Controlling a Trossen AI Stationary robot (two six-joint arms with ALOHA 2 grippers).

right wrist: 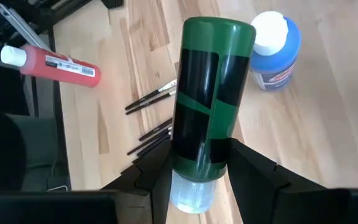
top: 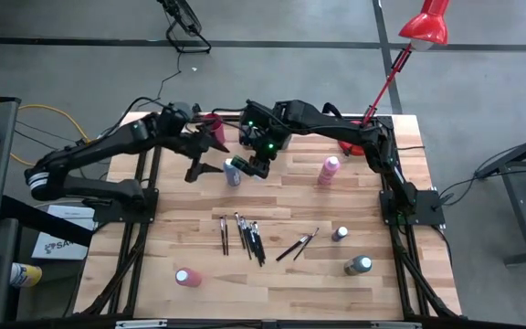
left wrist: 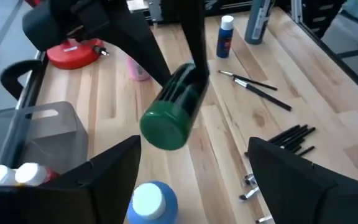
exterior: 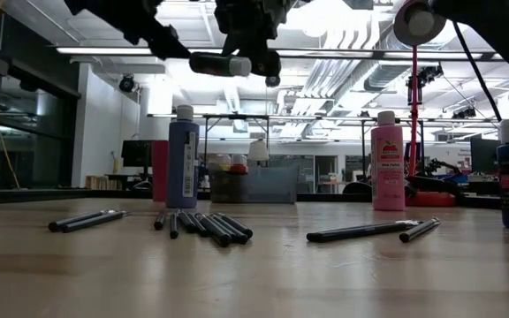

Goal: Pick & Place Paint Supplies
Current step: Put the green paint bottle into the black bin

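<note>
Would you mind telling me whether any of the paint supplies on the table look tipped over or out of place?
Nothing looks spilled. The brushes lie loose. The one oddity is the green bottle, held sideways in the air by the right gripper, while the left gripper stands open nearby.

Overhead camera looks straight down on the bench (top: 272, 283); tabletop camera faces level across; both share the green bottle (top: 241, 165).

Little readable text
Labels on the pink bottle (exterior: 387, 168) and blue bottle (right wrist: 276, 53) show print too small to read.
</note>
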